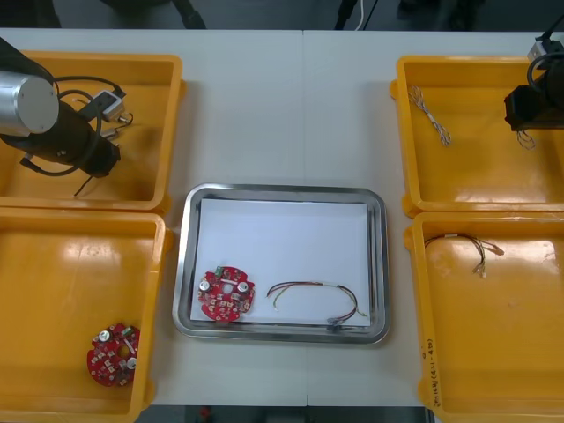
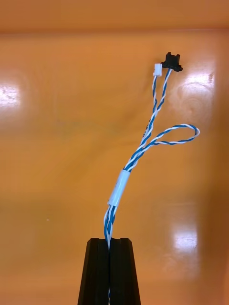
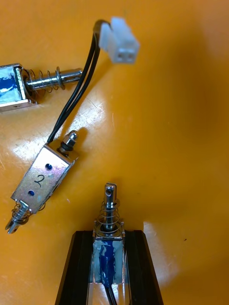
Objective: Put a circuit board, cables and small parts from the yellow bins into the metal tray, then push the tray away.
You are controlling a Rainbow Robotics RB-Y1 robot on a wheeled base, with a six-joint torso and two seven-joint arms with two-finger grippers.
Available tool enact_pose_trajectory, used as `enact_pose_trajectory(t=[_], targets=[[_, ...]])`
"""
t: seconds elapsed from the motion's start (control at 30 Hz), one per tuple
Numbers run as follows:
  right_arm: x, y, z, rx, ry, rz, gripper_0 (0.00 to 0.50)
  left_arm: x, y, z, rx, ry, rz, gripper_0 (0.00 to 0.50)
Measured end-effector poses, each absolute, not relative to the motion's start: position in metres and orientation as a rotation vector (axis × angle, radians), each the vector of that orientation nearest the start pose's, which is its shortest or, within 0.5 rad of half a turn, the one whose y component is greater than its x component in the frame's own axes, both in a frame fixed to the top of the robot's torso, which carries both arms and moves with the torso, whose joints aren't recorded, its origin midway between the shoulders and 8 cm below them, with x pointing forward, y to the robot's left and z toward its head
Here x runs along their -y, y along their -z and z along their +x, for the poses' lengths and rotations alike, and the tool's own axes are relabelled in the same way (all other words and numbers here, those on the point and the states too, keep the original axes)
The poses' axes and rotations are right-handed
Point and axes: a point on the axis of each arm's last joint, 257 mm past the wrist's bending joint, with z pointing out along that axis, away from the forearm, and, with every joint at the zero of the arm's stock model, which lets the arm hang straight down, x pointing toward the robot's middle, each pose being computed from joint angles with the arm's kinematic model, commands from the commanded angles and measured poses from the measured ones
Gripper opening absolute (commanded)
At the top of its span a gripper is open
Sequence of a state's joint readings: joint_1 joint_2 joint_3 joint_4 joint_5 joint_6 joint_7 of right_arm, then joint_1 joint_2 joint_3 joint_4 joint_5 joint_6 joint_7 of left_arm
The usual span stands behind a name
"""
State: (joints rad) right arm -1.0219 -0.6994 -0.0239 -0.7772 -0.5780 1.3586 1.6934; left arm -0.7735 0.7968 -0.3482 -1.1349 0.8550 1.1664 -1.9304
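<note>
**Both claws closed on items in the far bins**

The metal tray (image 1: 285,189), white inside, is flanked by four yellow bins. A red circuit board (image 1: 226,293) is seen in the tray's near left corner, and a looped cable (image 1: 317,298) lies beside it along the near rim.

In the near bin left of the tray (image 1: 53,264) a second circuit board (image 1: 114,354) is found. In the near bin right of the tray (image 1: 511,335) a thin dark cable (image 1: 467,249) is laid. A loose twisted cable (image 1: 431,115) rests in the far bin right of the tray (image 1: 467,167).

Much of the far bin left of the tray (image 1: 167,132) is covered by the left arm in the front view, and the right arm is cut off at that view's edge.

The left claw (image 3: 109,236) is clamped on a small metal part (image 3: 109,209), its fingers held apart by the part's width. Two more small metal parts (image 3: 40,178) lie beside it, one wired to a white plug (image 3: 120,40).

The right claw (image 2: 109,240) is pinched almost fully together on a blue and white cable (image 2: 143,143) over the bin floor.
</note>
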Motion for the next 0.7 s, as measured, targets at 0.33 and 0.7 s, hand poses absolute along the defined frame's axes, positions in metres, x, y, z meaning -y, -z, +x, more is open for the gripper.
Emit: enact_pose_trajectory(t=[0.33, 0.7], targets=[[0.403, 0.160, 0.600, -2.664, -0.014, 0.046, 0.000, -0.354, 0.221, 0.583, -2.532, -0.148, 0.689, 0.000], [0.393, 0.150, 0.595, -2.639, 0.018, -0.027, 0.000, -0.359, 0.180, 0.566, -2.561, -0.104, 0.674, 0.000]])
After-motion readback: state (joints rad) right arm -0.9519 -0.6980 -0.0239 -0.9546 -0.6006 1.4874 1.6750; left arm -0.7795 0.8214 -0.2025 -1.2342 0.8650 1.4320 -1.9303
